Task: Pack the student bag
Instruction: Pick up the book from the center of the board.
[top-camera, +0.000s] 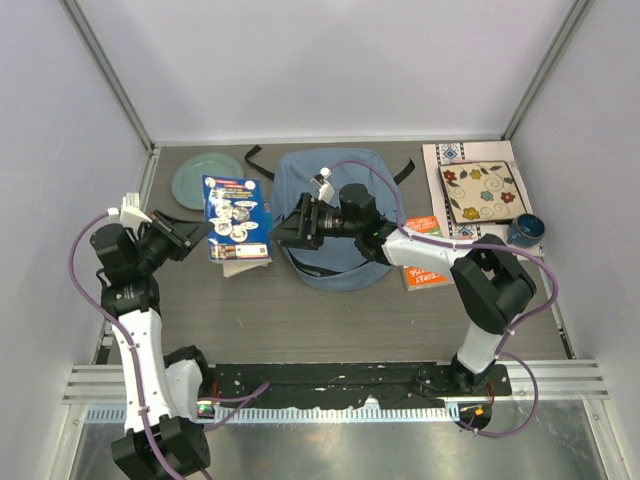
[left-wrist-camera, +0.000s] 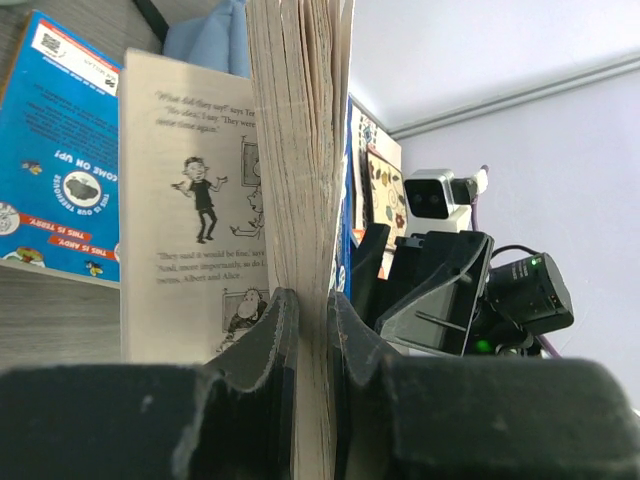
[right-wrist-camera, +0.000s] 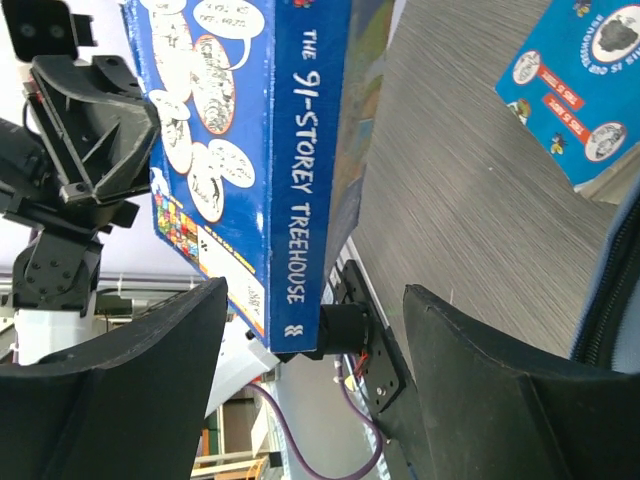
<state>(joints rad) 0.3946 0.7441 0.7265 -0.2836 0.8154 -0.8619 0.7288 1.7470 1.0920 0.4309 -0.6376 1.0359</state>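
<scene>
My left gripper (top-camera: 197, 232) is shut on the page block of a blue paperback, "The 91-Storey Treehouse" (top-camera: 236, 212), and holds it up flat left of the student bag (top-camera: 335, 225). In the left wrist view the fingers (left-wrist-camera: 268, 335) pinch the pages (left-wrist-camera: 300, 150), and one printed leaf hangs loose. My right gripper (top-camera: 288, 233) is open and empty over the bag's left edge, facing the book. Its spine (right-wrist-camera: 300, 170) shows between the spread fingers (right-wrist-camera: 160, 370), not touching. The light-blue bag lies flat under the right arm.
A second blue book (right-wrist-camera: 590, 80) lies on the table under the held one; it also shows in the left wrist view (left-wrist-camera: 60, 180). A green plate (top-camera: 207, 180) sits at back left. An orange book (top-camera: 425, 265), a patterned plate (top-camera: 485, 192) and a dark cup (top-camera: 523, 232) sit at right.
</scene>
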